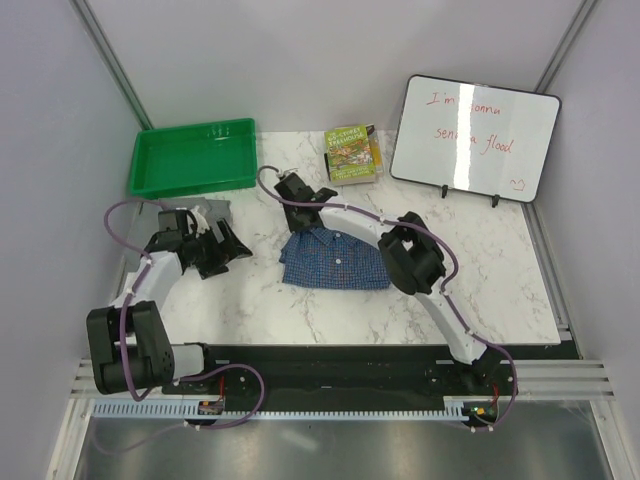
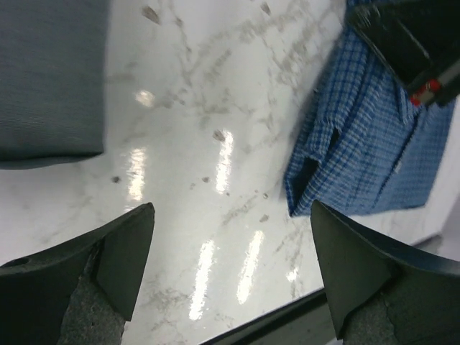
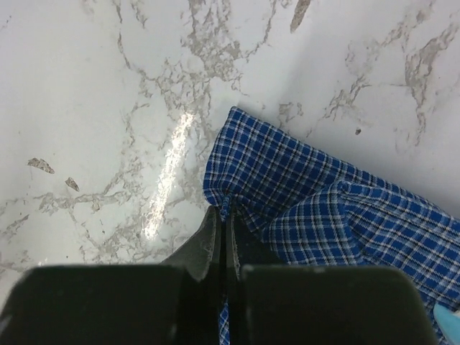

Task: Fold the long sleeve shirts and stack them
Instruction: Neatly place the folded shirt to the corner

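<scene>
Pinching blue shirt point(image 1: 335, 258) edge, right fingers point(image 3: 205, 246) closed | left fingers point(image 2: 126, 248) spread, empty | grey shirt point(image 2: 50, 72) near green tray point(image 1: 192, 128)

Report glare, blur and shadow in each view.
Top external: even light, sharp, only faint shadows. Left wrist: glare streaks on the table, the open left claw slightly soft. Right wrist: one glare streak, blue shirt sharp, right claw dark, pinching it.

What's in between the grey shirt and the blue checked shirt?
Only bare marble table separates the grey shirt and blue checked shirt, as the left wrist view shows.
</scene>
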Controlling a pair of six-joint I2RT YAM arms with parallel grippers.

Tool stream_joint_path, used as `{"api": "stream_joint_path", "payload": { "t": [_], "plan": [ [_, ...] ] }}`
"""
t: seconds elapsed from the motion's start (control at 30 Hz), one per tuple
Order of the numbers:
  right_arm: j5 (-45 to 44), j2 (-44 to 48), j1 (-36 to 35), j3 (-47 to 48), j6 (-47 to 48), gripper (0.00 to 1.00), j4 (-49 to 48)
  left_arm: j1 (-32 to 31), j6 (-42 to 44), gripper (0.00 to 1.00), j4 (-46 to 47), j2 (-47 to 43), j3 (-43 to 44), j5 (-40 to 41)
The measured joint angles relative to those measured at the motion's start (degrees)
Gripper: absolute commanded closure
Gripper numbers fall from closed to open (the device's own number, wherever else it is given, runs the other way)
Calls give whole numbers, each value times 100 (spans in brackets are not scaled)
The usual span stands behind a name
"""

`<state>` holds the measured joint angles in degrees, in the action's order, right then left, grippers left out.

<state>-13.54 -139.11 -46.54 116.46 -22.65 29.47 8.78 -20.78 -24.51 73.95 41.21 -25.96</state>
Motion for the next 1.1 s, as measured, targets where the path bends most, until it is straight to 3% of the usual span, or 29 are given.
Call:
{"api": "stream_joint_path", "payload": {
  "t": [0.27,0.57,0.77,0.93,1.1],
  "plan": [
    [1117,391,448,-557,-376,100,-175,-522,-319,4,1537,446,-697,-1320],
    [1578,767,494,-988,-656,100,-264,-1438,-1231,1,4004,1906,-693,-1827],
    [1681,835,492,-1086,-721,100,-282,-1648,-2059,1,5757,2712,-695,-2216],
    [1727,879,505,-1106,-782,100,-282,-1827,-2553,7,6647,3115,-706,-2306],
    [1751,914,516,-1106,-870,100,-280,-2011,-2830,21,6867,3244,-715,-2151]
  ]
}}
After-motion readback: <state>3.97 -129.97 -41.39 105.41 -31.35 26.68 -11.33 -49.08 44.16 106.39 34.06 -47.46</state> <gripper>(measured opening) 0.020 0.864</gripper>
